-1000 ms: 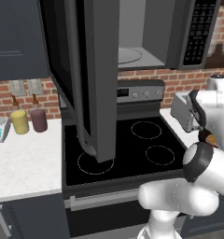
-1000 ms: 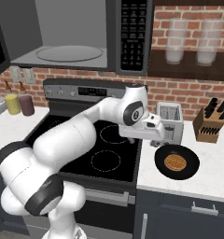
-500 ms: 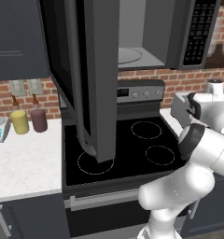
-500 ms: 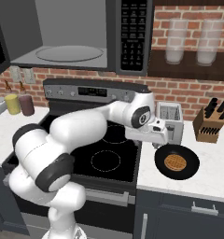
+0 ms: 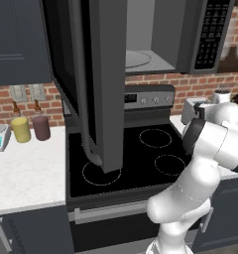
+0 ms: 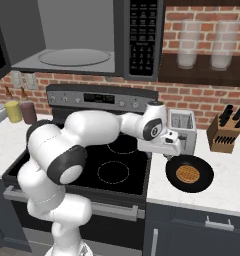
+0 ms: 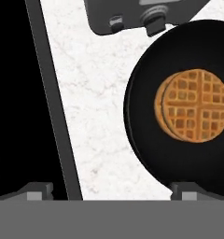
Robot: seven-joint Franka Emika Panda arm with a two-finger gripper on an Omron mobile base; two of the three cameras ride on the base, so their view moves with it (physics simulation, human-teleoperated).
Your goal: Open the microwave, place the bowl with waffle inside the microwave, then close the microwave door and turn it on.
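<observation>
— Bowl (image 6: 190, 173) first: where does it lie from the gripper (image 6: 168, 156)?

— On the white counter (image 6: 227, 187) right of the stove (image 6: 114, 170), in front of the toaster (image 6: 182, 131), with the waffle (image 6: 188, 174) flat in its middle. In the right base view the gripper hangs just above the bowl's stove-side rim, so the bowl lies slightly further out from the stove than the hand.

— Does the hand view agree?

— It does. The bowl (image 7: 184, 112) sits off-centre there, and one fingertip (image 7: 191, 190) is over its near rim while the other (image 7: 30, 190) is over the stove's edge. The fingers stand wide apart and hold nothing.

— So the coming move turns on that offset?

— Probably. The hand looks to need a short shift toward the bowl so one finger goes inside the rim and one outside. A round bowl offers no long axis to line up with.

— And the microwave (image 5: 141, 42)?

— Its door (image 5: 98, 84) is swung open over the stove, the cavity bare above.
</observation>
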